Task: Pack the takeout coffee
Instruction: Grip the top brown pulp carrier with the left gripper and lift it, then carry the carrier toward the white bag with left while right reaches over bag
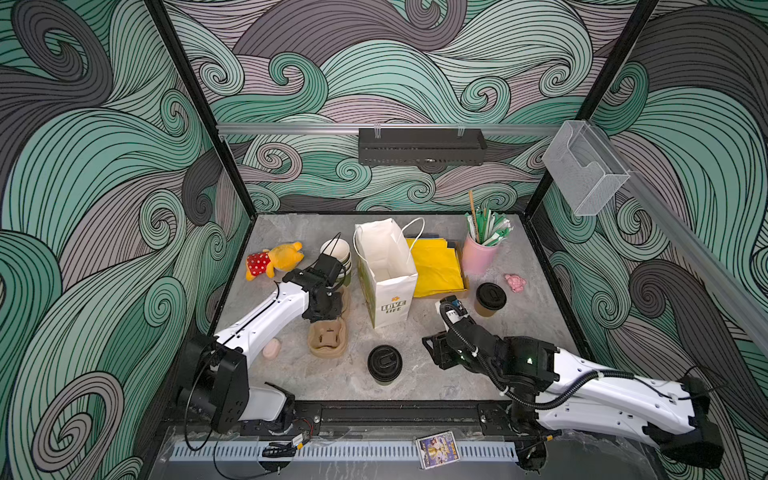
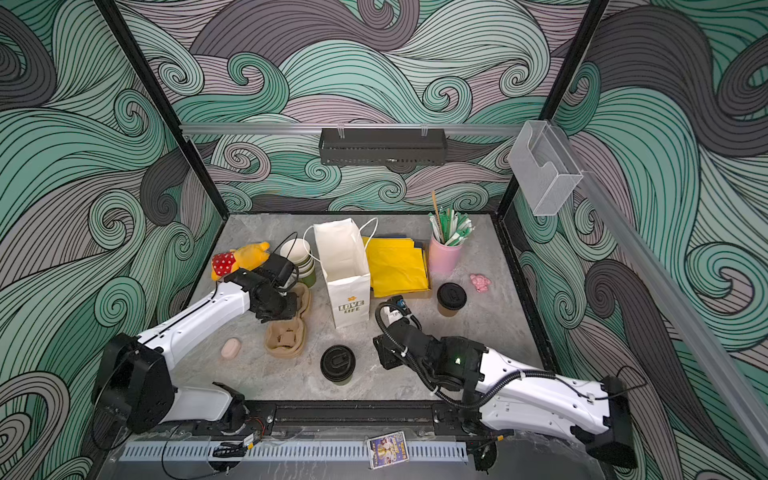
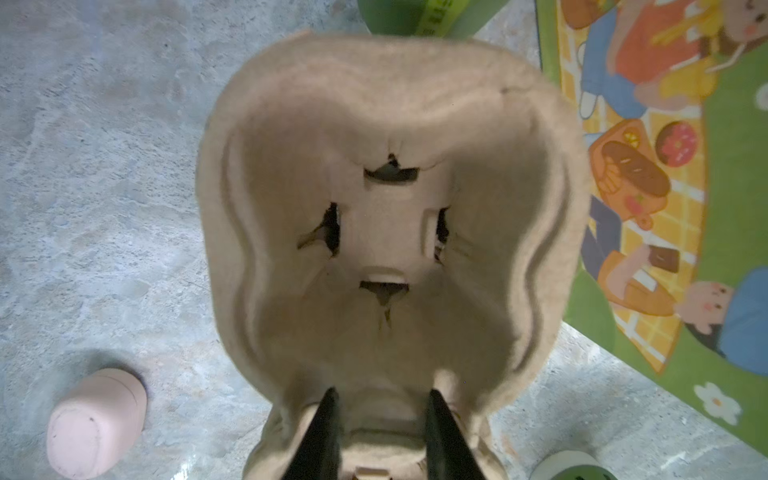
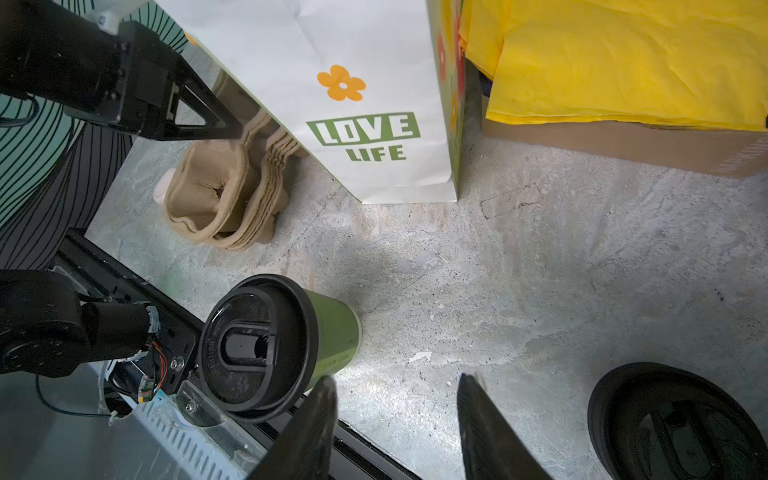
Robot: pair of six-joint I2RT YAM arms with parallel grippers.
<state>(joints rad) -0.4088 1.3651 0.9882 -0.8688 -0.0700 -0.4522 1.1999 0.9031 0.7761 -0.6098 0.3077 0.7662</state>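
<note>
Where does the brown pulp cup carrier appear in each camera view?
Both top views: cup carrier left of the paper bag.
Left wrist: fills the middle of the picture.
Right wrist: beside the bag's LOVE LIFE front, beyond the green cup.
Shared landmark: the paper bag, in all four.

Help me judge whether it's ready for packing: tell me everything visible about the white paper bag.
The paper bag is white, with green LOVE LIFE lettering under an orange flower on its front and green, cartoon-printed side panels. It stands upright mid-table, mouth open, white cord handles at the rim; the inside that shows looks empty. The stack of pulp cup carriers reaches its left side, contact unclear; the box of yellow paper sits to its right, a gap showing at the front.
</note>
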